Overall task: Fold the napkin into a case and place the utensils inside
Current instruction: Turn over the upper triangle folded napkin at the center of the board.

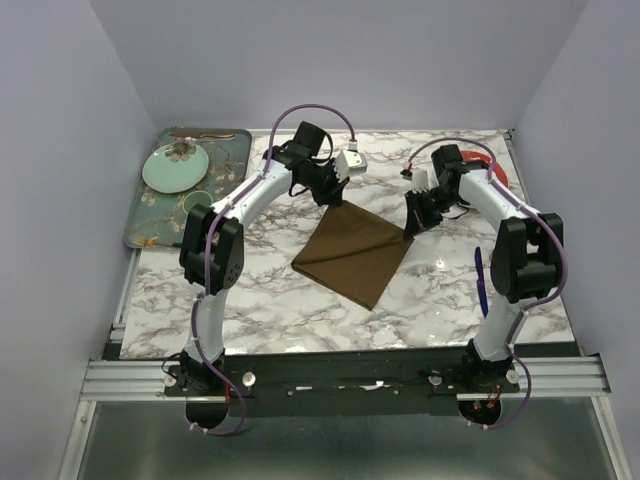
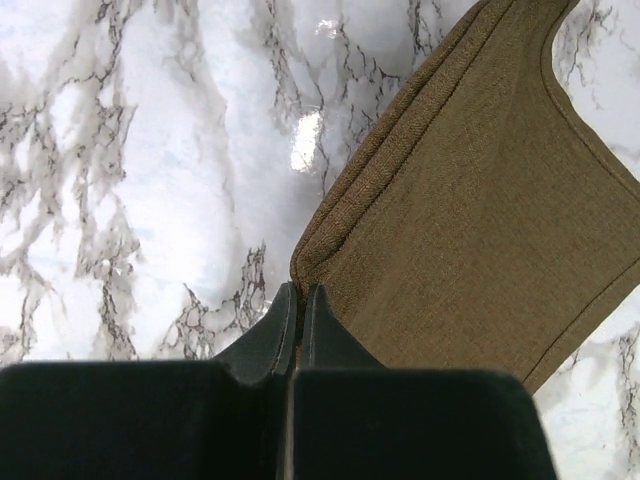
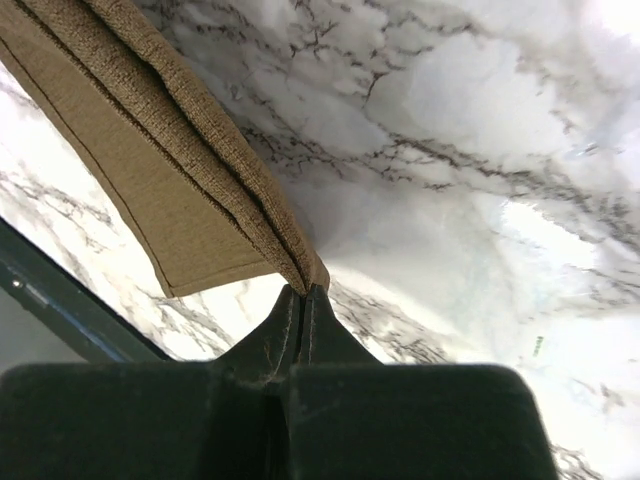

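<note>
While both of your arms bend at the elbow and reach in over the bench (image 1: pixel 260 300), your left forearm angles across to the far corner of the napkin (image 1: pixel 352 250) and your right wrist curls back down to its right-hand corner. Your left gripper (image 2: pixel 298 292) has its dark fingers pressed together, and the tips meet the cloth right at its rounded corner, nipping just the very edge. Your right gripper (image 3: pixel 303 292) is likewise closed tight, pinching a corner where several layers bunch and lift off the surface. The napkin is a matte brown weave, coarse enough to show its threads up close, with a stitched hem. Its far side held up off the bench by both grippers, it is doubled over in a four-sided shape turned like a diamond, its stacked edges showing along the side near your left gripper. The bench is glossy white marble pattern with grey veins and bright glare spots. The blue-handled utensil (image 1: pixel 480 280) lies on the bench to the right, by your right arm and well apart from the cloth. The copper-brown utensil (image 1: pixel 200 133) rests at the far edge of the dark floral tray (image 1: pixel 135 215) on the left, beside a pale green plate (image 1: pixel 175 167).
</note>
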Tool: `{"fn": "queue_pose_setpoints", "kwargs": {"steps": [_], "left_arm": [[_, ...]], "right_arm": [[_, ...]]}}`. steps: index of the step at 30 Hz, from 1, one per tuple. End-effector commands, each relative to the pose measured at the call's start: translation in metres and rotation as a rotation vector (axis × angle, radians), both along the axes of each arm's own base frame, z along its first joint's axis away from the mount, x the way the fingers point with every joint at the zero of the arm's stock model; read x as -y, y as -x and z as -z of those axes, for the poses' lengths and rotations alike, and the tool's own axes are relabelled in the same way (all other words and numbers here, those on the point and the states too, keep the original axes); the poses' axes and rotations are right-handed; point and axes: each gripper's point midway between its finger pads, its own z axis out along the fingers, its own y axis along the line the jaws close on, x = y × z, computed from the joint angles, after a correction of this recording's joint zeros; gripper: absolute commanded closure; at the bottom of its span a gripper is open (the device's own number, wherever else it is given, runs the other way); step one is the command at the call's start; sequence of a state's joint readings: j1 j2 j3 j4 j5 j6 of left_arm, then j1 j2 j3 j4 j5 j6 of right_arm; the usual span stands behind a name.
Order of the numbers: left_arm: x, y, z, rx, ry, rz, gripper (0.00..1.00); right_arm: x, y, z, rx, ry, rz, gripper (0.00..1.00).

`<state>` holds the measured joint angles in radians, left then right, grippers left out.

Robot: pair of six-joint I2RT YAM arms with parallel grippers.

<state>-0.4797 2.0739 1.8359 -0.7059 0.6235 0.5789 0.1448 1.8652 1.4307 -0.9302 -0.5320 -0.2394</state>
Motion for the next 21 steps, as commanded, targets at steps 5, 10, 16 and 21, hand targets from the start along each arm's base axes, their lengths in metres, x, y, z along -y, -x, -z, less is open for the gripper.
{"fn": "queue_pose_setpoints", "kwargs": {"steps": [5, 10, 16, 21], "left_arm": [[0.004, -0.045, -0.057, 0.205, 0.091, 0.001, 1.00], [0.001, -0.067, -0.083, 0.278, 0.123, -0.010, 1.00], [-0.003, -0.072, -0.125, 0.402, 0.186, 0.003, 1.00], [-0.013, -0.049, -0.115, 0.482, 0.178, 0.059, 1.00]], "right_arm": [[0.008, -0.043, -0.044, 0.193, 0.067, -0.033, 1.00], [0.010, -0.077, -0.081, 0.341, 0.090, -0.059, 1.00], [0.008, -0.104, -0.118, 0.493, 0.097, -0.089, 0.99], [-0.001, -0.100, -0.129, 0.618, 0.093, -0.177, 0.99]]}}
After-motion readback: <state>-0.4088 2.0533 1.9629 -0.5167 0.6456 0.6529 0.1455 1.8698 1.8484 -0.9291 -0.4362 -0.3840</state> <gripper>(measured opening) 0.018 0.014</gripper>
